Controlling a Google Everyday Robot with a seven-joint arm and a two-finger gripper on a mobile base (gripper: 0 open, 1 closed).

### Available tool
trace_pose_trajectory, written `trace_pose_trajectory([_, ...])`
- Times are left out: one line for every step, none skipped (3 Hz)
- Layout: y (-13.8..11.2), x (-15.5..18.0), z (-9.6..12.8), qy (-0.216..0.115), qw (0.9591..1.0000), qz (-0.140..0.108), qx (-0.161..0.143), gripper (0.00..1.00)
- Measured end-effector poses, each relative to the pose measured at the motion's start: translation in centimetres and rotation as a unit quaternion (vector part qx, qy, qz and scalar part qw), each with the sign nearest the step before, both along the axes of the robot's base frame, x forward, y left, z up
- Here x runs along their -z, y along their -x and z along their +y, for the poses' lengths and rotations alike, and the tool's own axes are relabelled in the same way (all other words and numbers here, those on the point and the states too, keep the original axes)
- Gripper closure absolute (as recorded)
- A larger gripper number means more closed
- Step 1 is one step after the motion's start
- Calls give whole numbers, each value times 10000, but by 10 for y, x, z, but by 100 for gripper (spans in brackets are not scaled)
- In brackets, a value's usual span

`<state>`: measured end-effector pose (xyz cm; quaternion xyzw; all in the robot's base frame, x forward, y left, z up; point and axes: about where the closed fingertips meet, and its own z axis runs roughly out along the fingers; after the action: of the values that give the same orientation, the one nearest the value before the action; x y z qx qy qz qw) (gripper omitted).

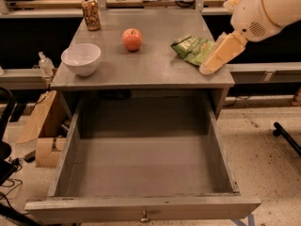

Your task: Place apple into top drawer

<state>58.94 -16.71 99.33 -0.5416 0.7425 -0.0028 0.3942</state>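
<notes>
The apple [132, 39], red-orange and round, sits on the grey tabletop [141, 69] near its back middle. The top drawer [141, 173] is pulled fully open below the tabletop and holds nothing; its brass knob [145, 216] shows on the front panel. My gripper [212, 64] hangs from the white arm [263, 8] at the upper right, over the table's right edge beside a green bag. It is well to the right of the apple and holds nothing that I can see.
A white bowl [81, 58] stands at the table's left front. A drink can [91, 14] stands at the back left. A green snack bag [194, 48] lies at the right. Cardboard boxes [42, 126] sit on the floor left of the drawer.
</notes>
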Motion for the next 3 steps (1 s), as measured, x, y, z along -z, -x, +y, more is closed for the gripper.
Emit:
trace_pose_trajectory([-68, 13, 15, -1310, 9901, -351, 354, 0])
trace_pose_trajectory([-101, 21, 29, -2124, 9748, -462, 496, 0])
trace_pose_trajectory([-104, 22, 32, -2162, 9739, -474, 501, 0])
